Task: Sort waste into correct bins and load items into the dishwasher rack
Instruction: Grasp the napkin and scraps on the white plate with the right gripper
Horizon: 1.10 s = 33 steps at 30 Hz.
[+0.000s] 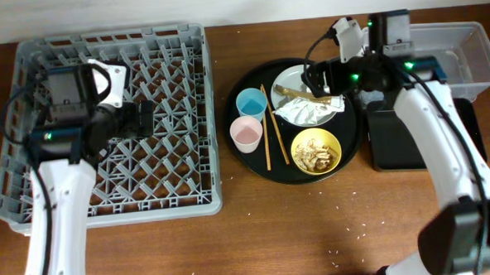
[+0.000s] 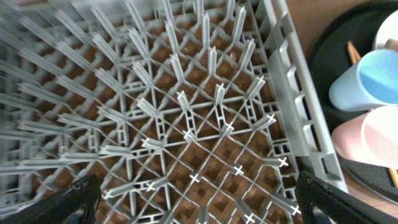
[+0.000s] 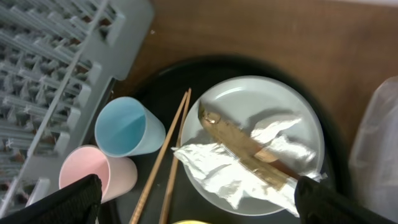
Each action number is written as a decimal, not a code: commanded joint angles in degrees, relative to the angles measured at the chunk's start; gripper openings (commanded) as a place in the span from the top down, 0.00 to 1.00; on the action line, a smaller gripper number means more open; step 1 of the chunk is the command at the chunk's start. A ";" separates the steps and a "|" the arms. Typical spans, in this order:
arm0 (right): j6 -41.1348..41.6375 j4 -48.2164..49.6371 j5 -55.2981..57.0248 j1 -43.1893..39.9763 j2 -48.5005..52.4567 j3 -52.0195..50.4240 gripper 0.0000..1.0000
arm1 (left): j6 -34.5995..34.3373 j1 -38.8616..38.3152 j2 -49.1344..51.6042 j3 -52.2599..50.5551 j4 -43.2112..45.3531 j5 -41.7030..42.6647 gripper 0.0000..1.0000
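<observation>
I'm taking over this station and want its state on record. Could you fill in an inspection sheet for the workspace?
Surface: wooden table, a few white specks scattered near its front.
Job's things: dishwasher rack holds no dishes; blue cup, pink cup, chopsticks, plate and yellow bowl of food scraps sit on the round black tray; napkin and foil wrapper lie on the plate; clear tub and shallow black tray stand at the right.
Clutter: nothing seen.
Grippers: left gripper open over the rack; right gripper open above the plate; both hold nothing.
Cables: black cables loop along both arms.
Surroundings: pale wall behind the table.
</observation>
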 commanded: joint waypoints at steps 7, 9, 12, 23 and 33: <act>55.30 -1.57 32.46 11.04 5.81 1.22 0.09 | -0.31 0.35 6.19 0.92 -0.15 0.63 0.01; 61.48 -1.31 35.34 13.81 8.26 1.22 0.13 | -0.31 0.35 6.19 0.92 -0.15 0.61 0.01; 64.28 1.88 36.46 14.21 13.11 1.22 0.14 | -0.31 0.35 6.19 0.92 -0.15 0.61 0.01; 64.39 6.38 35.12 11.17 24.70 1.22 0.26 | -0.31 0.35 6.19 0.92 -0.15 0.61 0.01; 41.88 3.06 35.15 10.16 18.14 4.76 0.96 | -0.31 0.35 6.19 0.92 -0.15 0.63 0.01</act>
